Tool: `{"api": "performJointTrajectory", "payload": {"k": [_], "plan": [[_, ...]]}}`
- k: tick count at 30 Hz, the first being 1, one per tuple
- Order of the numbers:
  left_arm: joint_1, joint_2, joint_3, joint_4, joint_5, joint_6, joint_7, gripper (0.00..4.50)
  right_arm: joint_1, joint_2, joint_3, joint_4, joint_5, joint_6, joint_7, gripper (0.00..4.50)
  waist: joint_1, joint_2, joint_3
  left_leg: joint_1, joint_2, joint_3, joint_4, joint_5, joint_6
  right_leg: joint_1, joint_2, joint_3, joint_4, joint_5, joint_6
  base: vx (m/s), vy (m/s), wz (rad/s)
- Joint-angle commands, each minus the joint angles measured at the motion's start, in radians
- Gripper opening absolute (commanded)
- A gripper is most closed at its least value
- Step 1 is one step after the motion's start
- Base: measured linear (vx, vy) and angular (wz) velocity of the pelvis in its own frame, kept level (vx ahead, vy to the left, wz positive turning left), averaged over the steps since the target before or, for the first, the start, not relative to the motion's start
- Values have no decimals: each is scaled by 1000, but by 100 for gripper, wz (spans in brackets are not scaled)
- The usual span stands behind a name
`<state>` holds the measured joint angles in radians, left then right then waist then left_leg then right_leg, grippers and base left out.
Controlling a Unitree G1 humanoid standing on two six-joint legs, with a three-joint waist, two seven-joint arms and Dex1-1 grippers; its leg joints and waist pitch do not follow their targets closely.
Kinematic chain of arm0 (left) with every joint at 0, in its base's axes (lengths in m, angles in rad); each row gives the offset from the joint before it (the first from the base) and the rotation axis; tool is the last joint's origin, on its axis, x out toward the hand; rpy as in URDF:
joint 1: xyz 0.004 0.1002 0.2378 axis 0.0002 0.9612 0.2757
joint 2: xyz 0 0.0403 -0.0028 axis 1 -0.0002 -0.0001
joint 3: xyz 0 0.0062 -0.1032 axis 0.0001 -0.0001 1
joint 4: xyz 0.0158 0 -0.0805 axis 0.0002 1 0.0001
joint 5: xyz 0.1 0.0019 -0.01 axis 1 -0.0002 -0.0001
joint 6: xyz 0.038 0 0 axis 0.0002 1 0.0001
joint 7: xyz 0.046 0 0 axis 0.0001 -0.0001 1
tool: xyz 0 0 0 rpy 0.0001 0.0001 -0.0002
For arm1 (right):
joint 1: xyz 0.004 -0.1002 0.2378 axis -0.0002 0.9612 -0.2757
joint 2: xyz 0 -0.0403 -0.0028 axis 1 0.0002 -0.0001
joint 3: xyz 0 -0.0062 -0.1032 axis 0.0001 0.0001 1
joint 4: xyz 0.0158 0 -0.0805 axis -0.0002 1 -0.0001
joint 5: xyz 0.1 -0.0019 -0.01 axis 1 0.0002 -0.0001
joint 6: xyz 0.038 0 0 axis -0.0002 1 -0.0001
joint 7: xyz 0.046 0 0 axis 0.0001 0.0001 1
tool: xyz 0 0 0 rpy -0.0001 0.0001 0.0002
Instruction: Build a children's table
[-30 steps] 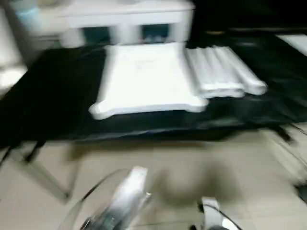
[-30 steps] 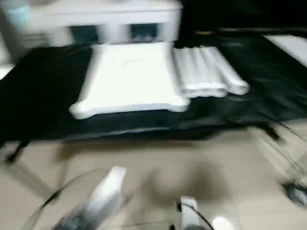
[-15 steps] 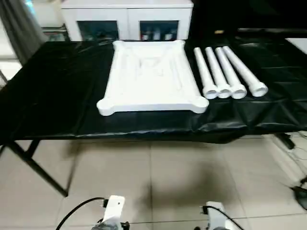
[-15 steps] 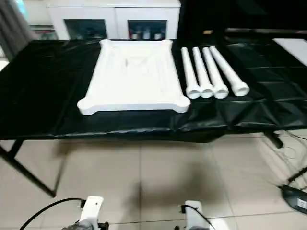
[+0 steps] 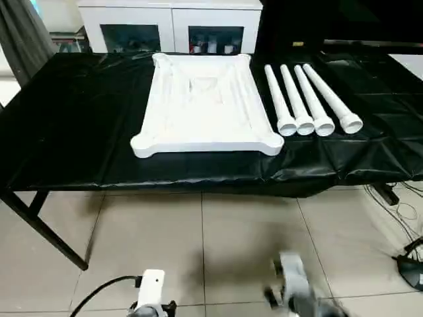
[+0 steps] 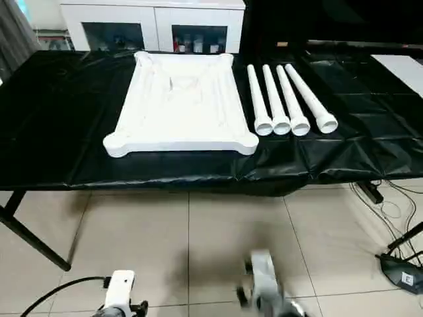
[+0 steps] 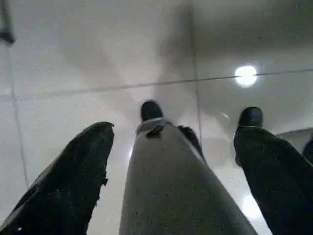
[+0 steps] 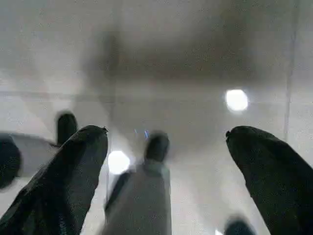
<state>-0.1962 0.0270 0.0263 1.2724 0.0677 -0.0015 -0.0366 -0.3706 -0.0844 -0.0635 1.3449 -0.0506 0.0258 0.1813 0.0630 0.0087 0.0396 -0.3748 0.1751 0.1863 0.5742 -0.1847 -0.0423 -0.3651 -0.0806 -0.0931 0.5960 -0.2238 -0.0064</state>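
Table top (image 5: 205,105) lies underside up on the black-sheeted counter (image 5: 73,132), ribs showing, rounded corner sockets at all four corners; its long axis runs from 6 toward 12 o'clock, away from the robot. Just beside it at 3 o'clock, four white legs (image 5: 310,99) lie side by side, touching or nearly so, wide open ends toward the near edge of the counter, the tapered ends fanning slightly toward 11 o'clock. None is socketed yet, so assembly judged not begun. Both arms hang low at 6 o'clock, well short of the counter, over tiled floor (image 5: 218,244). Left gripper (image 7: 171,161) has its black fingers (image 7: 73,181) spread wide, nothing between them but the robot's own grey leg and foot below. Right gripper (image 8: 166,166) likewise, fingers (image 8: 58,181) wide apart, empty. The whole parts set lies at 12 o'clock from the fingers. The legs sit to the right of centre, so the right arm is judged the nearer for a first leg; the left for steadying the top. A white cabinet (image 5: 172,26) with glass doors stands behind the counter. No brand, label or writing can be read anywhere.
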Motion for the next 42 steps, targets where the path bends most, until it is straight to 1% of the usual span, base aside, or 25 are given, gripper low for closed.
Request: {"api": "performJointTrajectory", "payload": {"k": [1, 2, 3, 7, 10, 11, 13, 14, 15, 16, 18, 19, 21, 23, 25, 27, 28, 29, 31, 33, 35, 36, 38, 40, 42], "plan": [[4, 1, -12, -3, 12, -9, -16, 439, -3, -2, 10, -8, -8, -7, 18, 431, 5, -6, -37, 14, 87, -33, -77, -250, 62, 23, -107, 68, -79, -137, -212, 0, 0, 0], [26, 40, -38, -60, 27, -89, -111, 439, -16, -10, 69, -53, -39, -57, 157, 431, 8, -6, -40, 17, 86, -32, -74, -243, 70, 22, -107, 66, -78, -115, -223, 0, 0, 0], [26, 40, -38, -60, 27, -89, -111, 439, -16, -10, 69, -53, -39, -57, 157, 431, 10, -9, -39, 10, 89, -32, -73, -236, 79, 26, -113, 68, -76, -96, -222, 0, 0, 0], [56, 107, -54, -140, 16, -166, -251, 439, 8, -21, 105, -127, -45, -116, 269, 431, 16, -6, -42, 16, 93, -28, -72, -192, 95, 25, -104, 65, -57, 16, -255, 0, 0, 0], [90, 133, -74, -183, 19, -236, -319, 439, 38, -33, 118, -192, -34, -158, 343, 431, 27, -5, -40, 18, 95, -27, -73, -214, 91, 27, -107, 67, -59, 0, -256, 0, 0, 0], [123, 157, -65, -246, -6, -287, -368, 439, 99, -60, 120, -359, 24, -154, 433, 431, 33, -1, -39, 20, 97, -25, -75, -235, 90, 29, -104, 67, -61, -15, -243, 0, 0, 0], [132, 163, -57, -263, -18, -302, -384, 439, 125, -71, 120, -433, 49, -146, 469, 431, 32, -6, -39, 22, 97, -21, -78, -256, 79, 25, -100, 67, -60, -41, -235, 0, 0, 0], [151, 176, -48, -316, -40, -317, -414, 439, 173, -87, 119, -575, 104, -108, 518, 431, 38, 8, -40, 24, 96, -23, -78, -267, 73, 26, -102, 69, -63, -54, -231, 0, 0, 0], [151, 176, -48, -316, -40, -317, -414, 439, 173, -87, 119, -575, 104, -108, 518, 431, 40, -2, -38, 24, 103, -24, -80, -282, 70, 26, -104, 72, -64, -50, -215, 0, 0, 0], [218, 196, -43, -495, -93, -307, -468, 439, 251, -113, 114, -827, 199, -20, 586, 431, 43, 4, -37, 21, 98, -25, -83, -285, 65, 29, -101, 71, -65, -57, -212, 0, 0, 0], [327, 221, -46, -797, -175, -223, -526, 439, 315, -147, 99, -1098, 317, 121, 625, 431, 45, -5, -35, 17, 105, -27, -86, -287, 76, 32, -101, 72, -59, -34, -208, 0, 0, 0], [329, 222, -46, -803, -177, -221, -527, 439, 316, -148, 99, -1103, 320, 124, 625, 431, 49, 2, -32, 18, 110, -29, -90, -302, 78, 31, -100, 73, -58, -49, -212, 0, 0, 0], [414, 251, -50, -1051, -246, -135, -556, 439, 350, -175, 82, -1307, 423, 263, 624, 431, 44, 11, -24, 23, 98, -22, -92, -369, 49, 19, -91, 74, -71, -180, -203, 0, 0, 0], [465, 280, -48, -1291, -322, -40, -549, 439, 346, -195, 34, -1482, 593, 420, 570, 431, 45, 5, -20, 27, 96, -31, -97, -406, 13, 15, -96, 83, -82, -314, -171, 0, 0, 0], [453, 273, -35, -1416, -354, 13, -501, 439, 308, -173, -10, -1558, 655, 445, 478, 431, 39, 2, -18, 32, 85, -26, -93, -402, -4, 4, -86, 81, -93, -368, -137, 0, 0, 0], [435, 263, -26, -1455, -363, 34, -470, 439, 283, -151, -33, -1579, 655, 431, 424, 431, 35, 2, -20, 38, 80, -25, -90, -403, -34, -5, -86, 81, -96, -399, -121, 0, 0, 0], [325, 191, 27, -1465, -263, 24, -320, 439, 187, -67, -99, -1546, 546, 362, 256, 431, 29, -7, -18, 33, 80, -24, -93, -397, -42, -5, -84, 81, -97, -410, -113, 0, 0, 0], [283, 170, 41, -1445, -218, 28, -274, 439, 164, -57, -105, -1510, 472, 361, 214, 431, 30, -6, -25, 39, 74, -24, -88, -352, -64, -8, -83, 80, -96, -401, -89, 0, 0, 0], [204, 117, 61, -1408, -153, 62, -153, 439, 151, -71, -65, -1431, 288, 305, 153, 431, 25, -10, -25, 29, 71, -25, -89, -315, -84, 0, -77, 78, -89, -360, -66, 0, 0, 0], [173, 124, 38, -1402, -137, 217, -105, 439, 165, -80, -27, -1395, 220, 293, 73, 431, 25, -10, -32, 33, 68, -24, -85, -295, -97, 2, -75, 78, -83, -297, -58, 0, 0, 0], [164, 140, 15, -1395, -110, 219, -93, 439, 173, -76, -7, -1392, 227, 336, 12, 431, 17, -12, -42, 18, 61, -30, -83, -250, -81, 17, -70, 76, -71, -199, -61, 0, 0, 0], [158, 151, 3, -1389, -71, 199, -77, 439, 178, -70, -3, -1394, 232, 346, -20, 431, 15, -13, -54, 10, 59, -35, -73, -161, -64, 28, -63, 76, -51, -46, -66, 54, 15, -15], [145, 144, 2, -1390, -33, 183, -24, 439, 185, -67, 7, -1389, 232, 369, -61, 431, 12, -10, -68, 10, 50, -31, -47, 6, -11, 28, -53, 78, -25, 267, -104, 66, 14, -13], [136, 116, 25, -1391, -40, 190, 6, 439, 188, -58, 10, -1367, 214, 384, -73, 431, 10, -11, -64, 6, 48, -24, -42, 18, 27, 24, -52, 77, -24, 333, -147, 0, 0, 0], [137, 112, 21, -1385, -12, 198, 6, 439, 192, -63, 20, -1348, 169, 397, -83, 431, 10, -13, -60, 7, 52, -21, -46, -40, 42, 26, -58, 77, -30, 252, -173, 0, 0, 0]]}}
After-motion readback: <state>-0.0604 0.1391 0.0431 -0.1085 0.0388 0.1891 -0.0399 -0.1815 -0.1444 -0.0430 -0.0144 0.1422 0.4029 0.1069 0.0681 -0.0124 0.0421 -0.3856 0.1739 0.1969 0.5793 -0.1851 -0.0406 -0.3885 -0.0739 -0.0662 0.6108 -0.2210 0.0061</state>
